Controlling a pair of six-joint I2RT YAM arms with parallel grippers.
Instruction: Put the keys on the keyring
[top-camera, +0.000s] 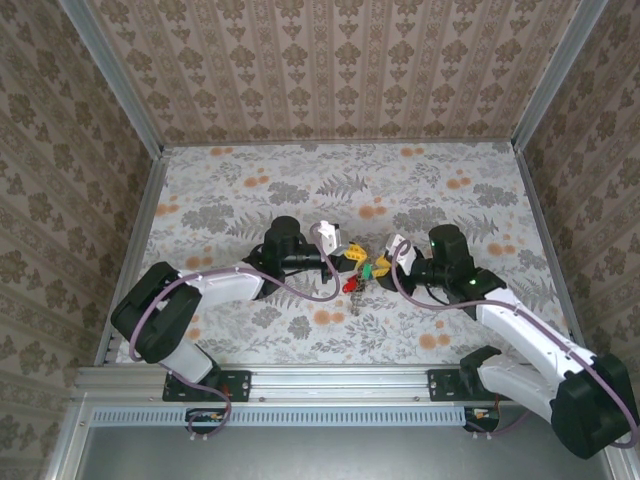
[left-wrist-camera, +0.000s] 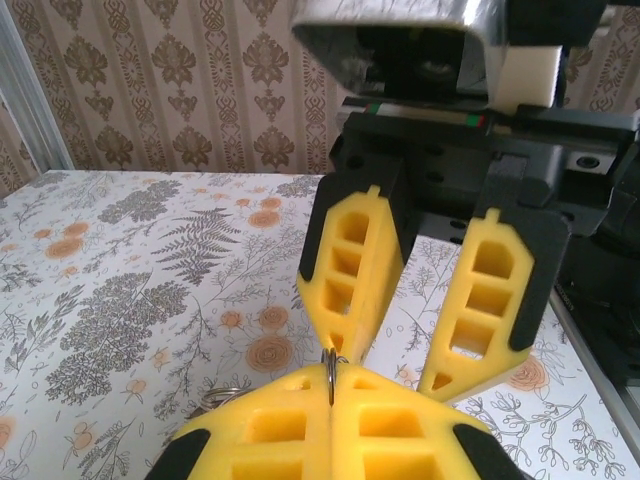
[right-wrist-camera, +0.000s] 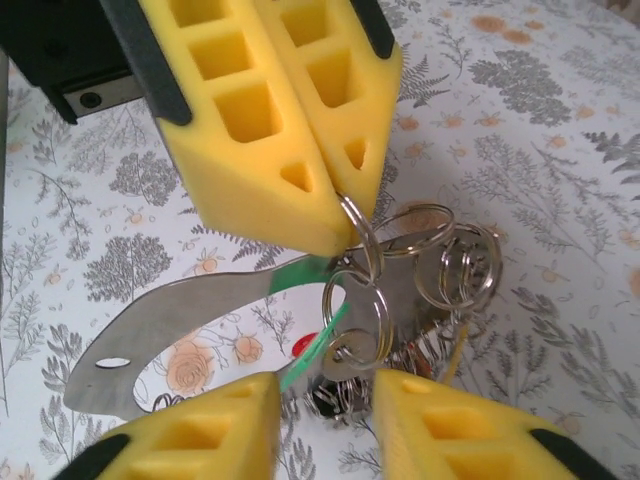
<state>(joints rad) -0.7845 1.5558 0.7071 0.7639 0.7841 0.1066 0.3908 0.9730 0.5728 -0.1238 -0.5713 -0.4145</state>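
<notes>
My left gripper (left-wrist-camera: 331, 385) is shut on a thin metal keyring (left-wrist-camera: 331, 368), which stands edge-on between its yellow pads. In the right wrist view the left gripper (right-wrist-camera: 338, 205) pinches that keyring (right-wrist-camera: 358, 232) from above, and more linked rings (right-wrist-camera: 455, 262) hang off it over the table. The keys dangle below: a green head (right-wrist-camera: 300, 272), a red bit (right-wrist-camera: 305, 345) and a silver key head (right-wrist-camera: 352, 347). From above I see the red key (top-camera: 350, 285) and green key (top-camera: 367, 270). My right gripper (right-wrist-camera: 325, 395) is open, its fingers just short of the bunch.
A flat curved steel tag (right-wrist-camera: 170, 320) hangs from the bunch towards the left, just above the flowered tablecloth (top-camera: 300, 190). Patterned walls with metal corner rails (top-camera: 140, 220) close the table in. Both arms meet mid-table.
</notes>
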